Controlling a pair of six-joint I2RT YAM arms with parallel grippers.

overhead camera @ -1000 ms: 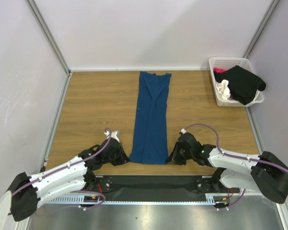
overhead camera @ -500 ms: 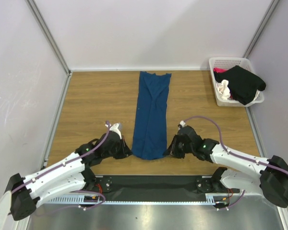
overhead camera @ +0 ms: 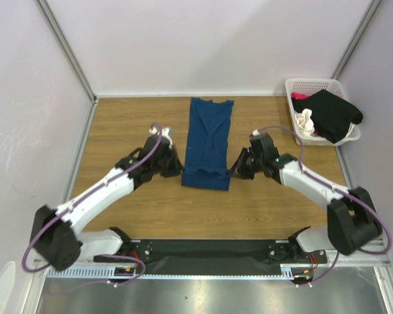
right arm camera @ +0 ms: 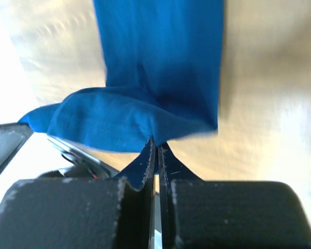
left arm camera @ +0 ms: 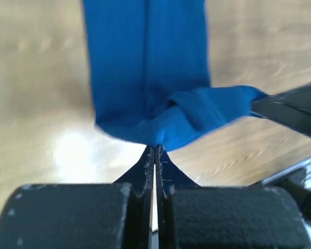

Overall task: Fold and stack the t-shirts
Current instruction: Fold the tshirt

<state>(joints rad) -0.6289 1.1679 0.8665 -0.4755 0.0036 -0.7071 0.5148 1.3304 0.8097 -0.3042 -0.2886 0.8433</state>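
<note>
While the left hand (left arm camera: 154,149) is pinched tight on one near corner of the dark blue t-shirt (overhead camera: 208,134), the right hand (right arm camera: 156,143) is clamped the same way on the other corner. The held hem sags between them. Beyond both hands the shirt runs as a narrow strip, lying flat on the wooden counter (overhead camera: 118,124) towards the far wall. Well off to the right hand's outer side sits a white basket (overhead camera: 314,84) holding a black t-shirt (overhead camera: 332,112), a cream-white t-shirt (overhead camera: 306,122) and a scrap of pink cloth (overhead camera: 300,96).
</note>
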